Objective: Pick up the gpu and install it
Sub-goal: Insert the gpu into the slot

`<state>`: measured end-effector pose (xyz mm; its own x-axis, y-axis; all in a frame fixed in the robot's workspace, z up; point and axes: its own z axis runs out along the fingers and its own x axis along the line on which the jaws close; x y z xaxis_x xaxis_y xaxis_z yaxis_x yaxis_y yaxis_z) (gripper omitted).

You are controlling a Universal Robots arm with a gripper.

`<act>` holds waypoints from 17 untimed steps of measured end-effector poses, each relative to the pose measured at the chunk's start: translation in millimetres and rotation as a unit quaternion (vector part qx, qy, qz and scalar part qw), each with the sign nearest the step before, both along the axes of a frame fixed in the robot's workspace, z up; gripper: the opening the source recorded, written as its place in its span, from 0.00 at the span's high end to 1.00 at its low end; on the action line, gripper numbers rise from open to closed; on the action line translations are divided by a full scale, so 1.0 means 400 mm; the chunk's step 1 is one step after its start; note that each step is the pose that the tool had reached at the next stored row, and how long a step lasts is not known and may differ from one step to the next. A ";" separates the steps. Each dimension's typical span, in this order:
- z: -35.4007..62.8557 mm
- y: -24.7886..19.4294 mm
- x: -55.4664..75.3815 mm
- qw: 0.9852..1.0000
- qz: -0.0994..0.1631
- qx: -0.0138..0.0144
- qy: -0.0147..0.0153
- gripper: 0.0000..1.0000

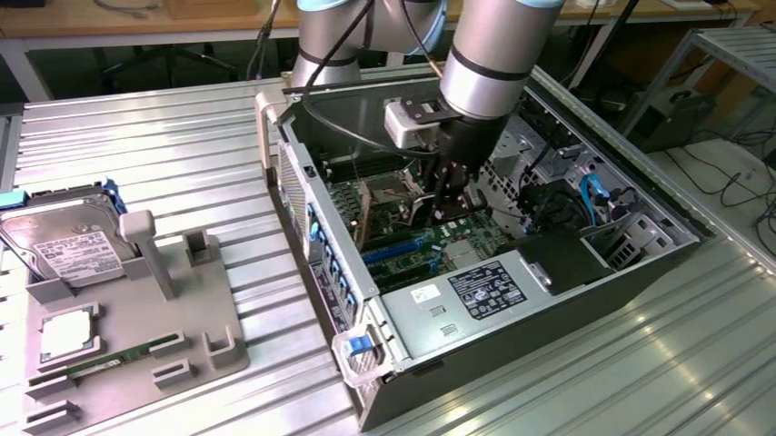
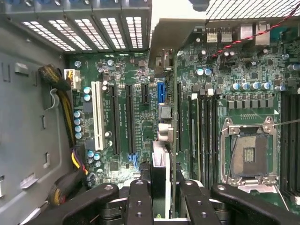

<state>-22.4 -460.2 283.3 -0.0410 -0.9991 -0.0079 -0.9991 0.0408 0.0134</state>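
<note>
My gripper [image 1: 446, 195] is down inside the open computer case [image 1: 631, 272], shut on the gpu [image 1: 427, 214]. In the wrist view the gpu [image 2: 160, 161] appears edge-on as a thin dark card clamped between the two black fingers [image 2: 139, 201]. Its pale metal bracket [image 2: 171, 35] points toward the case's vented rear wall. The card stands on edge just over the motherboard [image 2: 126, 70], beside the black expansion slots [image 2: 115, 119]. I cannot tell whether its lower edge touches a slot.
An empty CPU socket [image 2: 248, 152] and memory slots [image 2: 201, 131] lie beside the card. Cable bundles [image 2: 61, 93] run along the case wall. Outside the case, a grey fixture [image 1: 158, 336] holds a hard drive [image 1: 67, 241] and a memory stick [image 1: 115, 359].
</note>
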 end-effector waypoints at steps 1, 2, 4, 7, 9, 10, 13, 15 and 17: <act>-0.006 0.002 0.000 1.000 -0.001 0.000 0.000 0.72; -0.010 0.004 0.000 1.000 -0.003 0.000 0.000 0.72; -0.021 0.009 0.000 1.000 -0.008 0.000 0.000 0.72; -0.034 0.010 -0.002 1.000 -0.008 0.000 0.000 0.72; -0.041 0.010 -0.005 1.000 -0.001 0.001 0.000 0.72; -0.044 0.010 -0.005 1.000 0.005 0.002 0.000 0.72; -0.052 0.010 -0.006 1.000 0.026 0.002 0.000 0.72; -0.059 0.011 -0.013 1.000 0.027 0.003 0.000 0.72; -0.064 0.012 -0.018 1.000 0.019 0.003 0.000 0.72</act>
